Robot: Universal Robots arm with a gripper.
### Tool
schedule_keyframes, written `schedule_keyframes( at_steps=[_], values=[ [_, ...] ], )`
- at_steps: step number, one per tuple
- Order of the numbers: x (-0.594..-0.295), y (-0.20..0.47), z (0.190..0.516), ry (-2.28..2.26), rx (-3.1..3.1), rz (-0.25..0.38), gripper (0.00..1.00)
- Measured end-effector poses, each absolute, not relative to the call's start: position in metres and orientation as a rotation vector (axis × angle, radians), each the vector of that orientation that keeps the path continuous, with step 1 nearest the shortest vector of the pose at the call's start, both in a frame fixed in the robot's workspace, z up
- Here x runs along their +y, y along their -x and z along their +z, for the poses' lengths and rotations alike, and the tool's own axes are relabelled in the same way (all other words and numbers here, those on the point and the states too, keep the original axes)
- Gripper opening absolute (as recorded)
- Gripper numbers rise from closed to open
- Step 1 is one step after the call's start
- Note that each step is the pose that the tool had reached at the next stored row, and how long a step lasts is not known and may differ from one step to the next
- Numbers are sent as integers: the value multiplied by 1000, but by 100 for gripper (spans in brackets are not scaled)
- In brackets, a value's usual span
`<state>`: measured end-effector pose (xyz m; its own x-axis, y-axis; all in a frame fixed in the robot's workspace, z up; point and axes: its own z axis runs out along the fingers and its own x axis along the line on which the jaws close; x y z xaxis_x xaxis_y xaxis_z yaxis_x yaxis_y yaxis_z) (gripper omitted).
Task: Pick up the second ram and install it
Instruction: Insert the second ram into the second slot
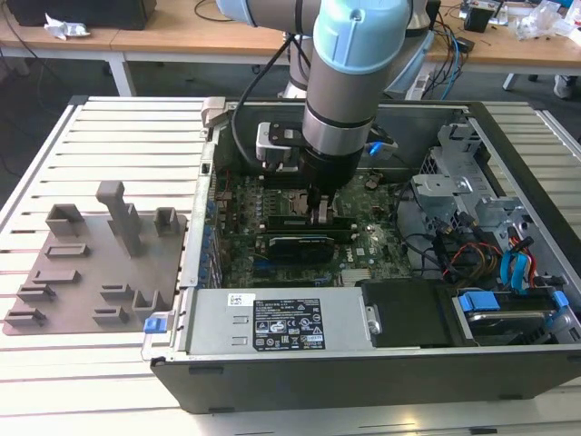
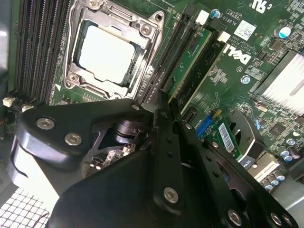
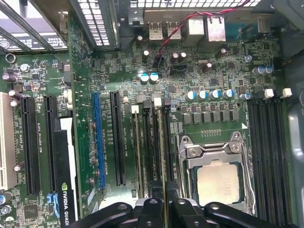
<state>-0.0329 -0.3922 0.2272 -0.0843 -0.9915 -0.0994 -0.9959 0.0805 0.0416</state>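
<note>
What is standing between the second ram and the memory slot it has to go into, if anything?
Nothing visible. In the first wrist view the gripper holds the second ram edge-up at the memory slots beside the processor socket. No cable or card crosses between them.

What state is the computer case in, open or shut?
Open: the computer case has no cover, and its motherboard shows in every view.

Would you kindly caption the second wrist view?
End effector grips the second ram at memory slots beside the processor socket.
</note>
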Motion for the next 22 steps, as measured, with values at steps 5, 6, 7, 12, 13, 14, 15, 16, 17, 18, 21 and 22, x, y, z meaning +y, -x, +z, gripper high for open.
schedule_keyframes(
  at_steps=[5,6,7,12,13,14,15,16,17,18,21,22],
  values=[
    [-391,33,225,2096,2274,152,14],
    [-391,33,225,2096,2274,152,14],
    [-391,33,225,2096,2274,152,14],
    [-391,35,223,2096,2274,152,14],
    [-391,35,222,2096,2275,152,14],
    [-391,34,221,2096,2275,152,14],
    [-391,33,220,2096,2275,152,14],
    [-391,33,220,2096,2274,152,14],
    [-391,33,221,2095,2274,152,14],
    [-391,33,222,2095,2274,152,14],
    [-391,35,224,2095,2273,151,14],
    [-391,36,225,2095,2273,150,14]
  ],
)
